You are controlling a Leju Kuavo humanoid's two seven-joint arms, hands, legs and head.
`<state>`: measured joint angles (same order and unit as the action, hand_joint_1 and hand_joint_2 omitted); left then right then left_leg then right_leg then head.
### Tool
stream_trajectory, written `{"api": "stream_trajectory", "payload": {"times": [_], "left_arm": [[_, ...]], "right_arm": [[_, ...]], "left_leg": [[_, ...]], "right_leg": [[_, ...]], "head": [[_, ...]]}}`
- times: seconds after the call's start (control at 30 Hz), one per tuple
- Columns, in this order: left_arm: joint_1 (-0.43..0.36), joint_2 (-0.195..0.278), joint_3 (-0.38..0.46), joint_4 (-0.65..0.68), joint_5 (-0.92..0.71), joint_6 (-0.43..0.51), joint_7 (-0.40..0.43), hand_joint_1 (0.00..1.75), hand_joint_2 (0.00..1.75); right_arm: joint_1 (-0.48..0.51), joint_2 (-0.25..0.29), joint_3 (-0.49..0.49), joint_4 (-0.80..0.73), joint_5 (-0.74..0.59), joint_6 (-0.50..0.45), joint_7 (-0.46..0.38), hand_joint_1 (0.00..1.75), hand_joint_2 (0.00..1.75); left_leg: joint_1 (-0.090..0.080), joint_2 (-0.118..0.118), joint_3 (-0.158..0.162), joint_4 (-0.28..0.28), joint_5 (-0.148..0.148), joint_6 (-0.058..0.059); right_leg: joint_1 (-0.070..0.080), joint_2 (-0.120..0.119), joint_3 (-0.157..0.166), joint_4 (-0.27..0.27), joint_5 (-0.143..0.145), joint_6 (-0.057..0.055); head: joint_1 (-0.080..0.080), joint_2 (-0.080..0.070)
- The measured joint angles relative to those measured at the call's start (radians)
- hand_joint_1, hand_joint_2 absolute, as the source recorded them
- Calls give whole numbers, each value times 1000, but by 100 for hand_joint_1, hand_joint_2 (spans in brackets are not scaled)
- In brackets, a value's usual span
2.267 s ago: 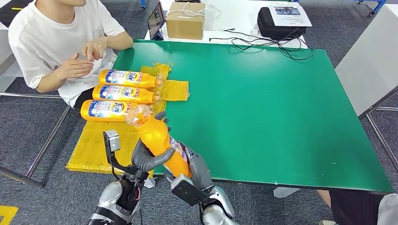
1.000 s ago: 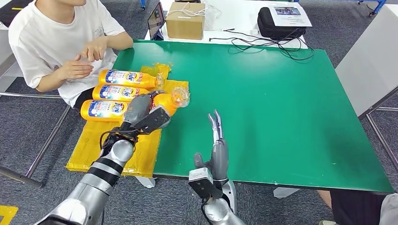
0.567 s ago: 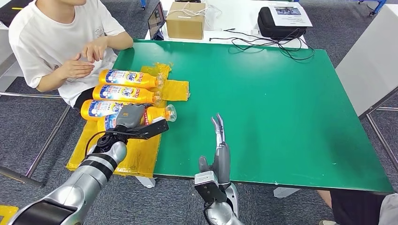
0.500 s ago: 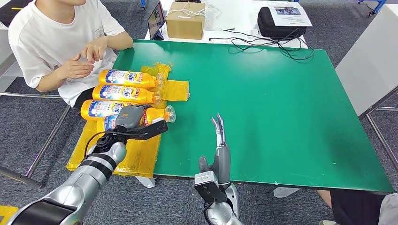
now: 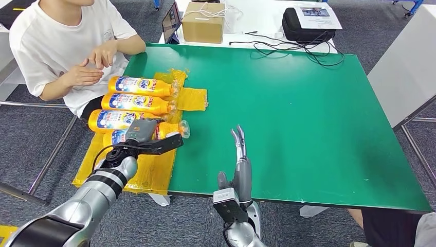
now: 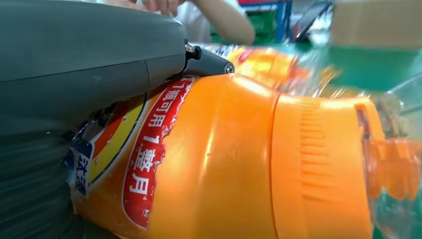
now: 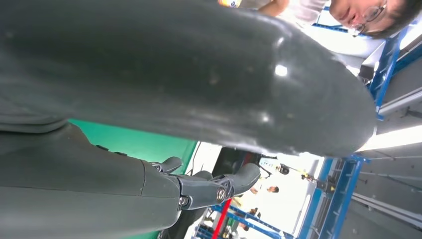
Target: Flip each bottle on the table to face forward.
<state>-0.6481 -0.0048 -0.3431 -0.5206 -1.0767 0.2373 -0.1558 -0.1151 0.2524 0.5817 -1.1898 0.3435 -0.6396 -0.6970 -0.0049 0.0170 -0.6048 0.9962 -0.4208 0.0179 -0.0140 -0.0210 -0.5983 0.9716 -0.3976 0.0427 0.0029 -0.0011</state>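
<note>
1. Left robot hand [image 5: 140, 135] clamped around the fourth bottle [image 5: 169, 129], low over the yellow mat [image 5: 154, 167] at the surface's left edge, just beside the row of three bottles [image 5: 134, 102].
2. Risk: a round body may roll label-down on release, or knock its neighbour.
3. Long axis runs across the surface; cap points toward its middle.
4. Right robot hand [image 5: 239, 167] empty, fingers straight, above the near edge.

Four bottles [image 5: 134, 102] lie side by side near the bench's [image 5: 288, 118] left edge, apparently all on a mat [image 5: 154, 164].
</note>
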Motion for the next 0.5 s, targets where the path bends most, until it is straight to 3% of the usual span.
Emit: {"api": "stream_trajectory", "payload": {"times": [0.17, 0.27, 0.33, 0.4, 0.43, 0.5], "left_arm": [[-10, 18, -12, 40, -47, -87, 22, 175, 175], [-12, 37, -20, 44, -61, -107, 18, 146, 175], [-11, 48, -21, 45, -66, -115, 10, 96, 175], [-11, 58, -21, 47, -66, -142, -9, 31, 175], [-12, 64, -22, 49, -64, -167, -25, 11, 175], [-15, 73, -23, 53, -62, -208, -51, 0, 175]], "right_arm": [[10, -5, 0, 0, -23, 17, 0, 0, 0], [18, -9, -2, 0, -33, 32, 0, 0, 0], [22, -11, -3, 0, -39, 41, 0, 0, 0], [24, -12, -4, 0, -45, 50, 0, 0, 0], [24, -12, -4, 0, -50, 54, 0, 0, 0], [24, -12, -4, 0, -59, 58, 0, 0, 0]], "left_leg": [[0, 0, 0, 0, 0, 0], [0, 0, 1, 0, 0, 0], [0, 0, 1, 0, 0, 0], [0, 0, 2, 0, 0, 0], [0, 0, 2, 0, 0, 0], [0, 0, 4, 0, 0, 0]], "right_leg": [[0, 0, 0, 0, 0, 0], [0, 0, 1, 0, 0, 0], [0, 0, 1, 0, 0, 0], [0, 0, 2, 0, 0, 0], [0, 0, 2, 0, 0, 0], [0, 0, 4, 0, 0, 0]], "head": [[0, 0], [0, 0], [0, 0], [0, 0], [0, 0], [0, 0]]}}
